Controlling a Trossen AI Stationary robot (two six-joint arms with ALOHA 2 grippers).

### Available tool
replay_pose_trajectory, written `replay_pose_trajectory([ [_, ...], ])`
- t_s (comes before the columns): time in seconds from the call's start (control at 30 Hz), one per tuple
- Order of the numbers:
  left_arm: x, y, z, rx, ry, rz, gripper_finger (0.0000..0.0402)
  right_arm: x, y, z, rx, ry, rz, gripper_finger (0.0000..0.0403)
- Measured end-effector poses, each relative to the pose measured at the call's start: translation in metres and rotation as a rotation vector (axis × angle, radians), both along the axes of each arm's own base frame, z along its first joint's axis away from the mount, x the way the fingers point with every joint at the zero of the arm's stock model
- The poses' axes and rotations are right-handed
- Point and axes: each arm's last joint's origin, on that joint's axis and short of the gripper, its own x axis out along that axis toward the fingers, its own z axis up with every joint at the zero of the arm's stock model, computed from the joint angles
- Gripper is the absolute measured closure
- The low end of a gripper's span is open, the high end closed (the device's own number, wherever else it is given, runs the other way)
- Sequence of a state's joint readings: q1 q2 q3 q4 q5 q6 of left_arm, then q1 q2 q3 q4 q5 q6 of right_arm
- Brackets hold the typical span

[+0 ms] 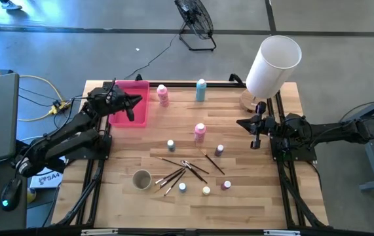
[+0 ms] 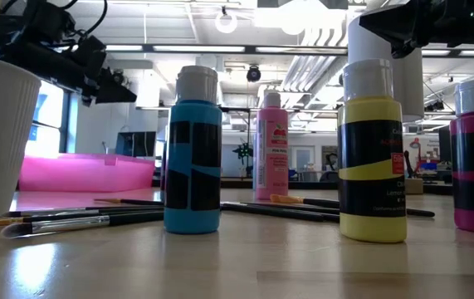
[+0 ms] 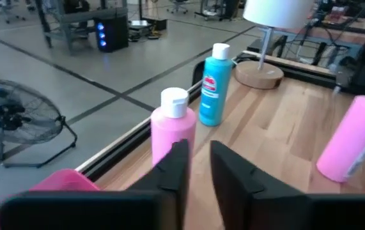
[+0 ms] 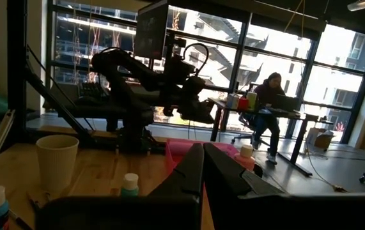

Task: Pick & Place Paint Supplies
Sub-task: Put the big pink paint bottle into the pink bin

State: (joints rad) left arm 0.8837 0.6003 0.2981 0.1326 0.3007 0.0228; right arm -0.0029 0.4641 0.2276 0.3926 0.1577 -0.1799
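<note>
We hold our left tool point(image 1: 136, 100) over the pink rectangular plastic tray point(image 1: 141, 88) at the far left of the wooden surface point(image 1: 252, 196), its fingers point(image 3: 176, 167) slightly parted and gripping nothing. Just beyond the tray stands a pink squeeze bottle with a white cap point(image 1: 163, 94), upright, with the teal squeeze bottle point(image 1: 201, 90) near it. We judge the pink bottle light, smooth and easily tipped, best pinched around the mid-body below the cap. Our right tool point(image 1: 255, 134) waits closed near the white cylinder lampshade point(image 1: 273, 65).
</note>
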Motion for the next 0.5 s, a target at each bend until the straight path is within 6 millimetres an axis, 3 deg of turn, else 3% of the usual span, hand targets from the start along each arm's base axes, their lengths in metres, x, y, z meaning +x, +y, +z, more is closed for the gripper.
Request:
replay_pose_trajectory([
  [0.27, -0.0011, 0.0012, -0.0008, -0.026, -0.005, 0.061, 0.0191, 0.0, 0.0, -0.0001, 0.0, 0.001, 0.0, 0.04],
  [0.5, -0.0016, 0.0004, -0.0074, -0.085, 0.035, 0.058, 0.0163, 0.0, 0.0, -0.0001, 0.003, 0.001, 0.001, 0.04],
])
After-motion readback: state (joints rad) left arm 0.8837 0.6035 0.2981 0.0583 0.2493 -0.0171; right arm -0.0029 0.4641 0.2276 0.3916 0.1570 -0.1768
